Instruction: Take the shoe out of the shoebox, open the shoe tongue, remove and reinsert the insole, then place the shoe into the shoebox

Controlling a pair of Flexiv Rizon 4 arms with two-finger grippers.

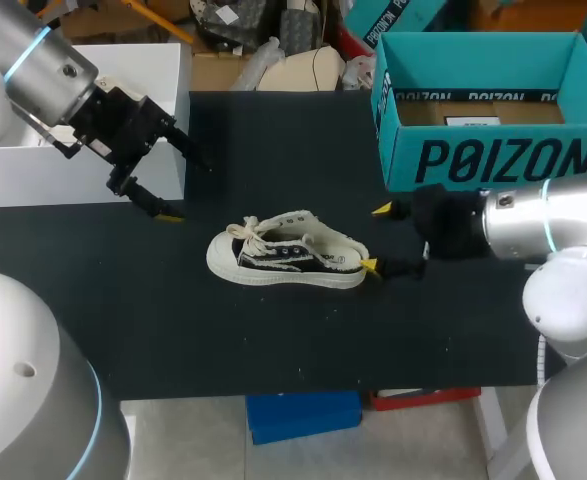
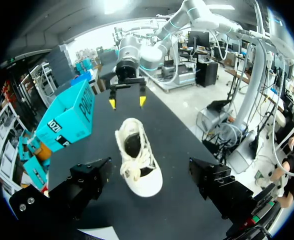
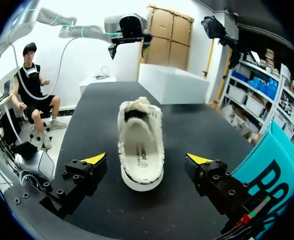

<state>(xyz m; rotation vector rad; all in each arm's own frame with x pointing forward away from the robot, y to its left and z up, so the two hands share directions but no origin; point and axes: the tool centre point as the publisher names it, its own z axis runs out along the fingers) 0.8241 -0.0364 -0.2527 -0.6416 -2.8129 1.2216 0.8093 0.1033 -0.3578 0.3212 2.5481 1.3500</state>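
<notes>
The shoe (image 1: 288,255) lies on the tabletop (image 1: 273,345), heel toward the right jaws, which gape wide and empty, one tip just beside the heel. Closing there could shove or spin the shoe instead of pinning it. Beyond its toe the left jaws hang open, empty, too far off to steady it. The shoebox (image 1: 493,160) stands behind the heel end.

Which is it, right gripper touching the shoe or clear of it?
Apart. The right wrist view shows bare table between the shoe and each finger of the open right gripper.
</notes>
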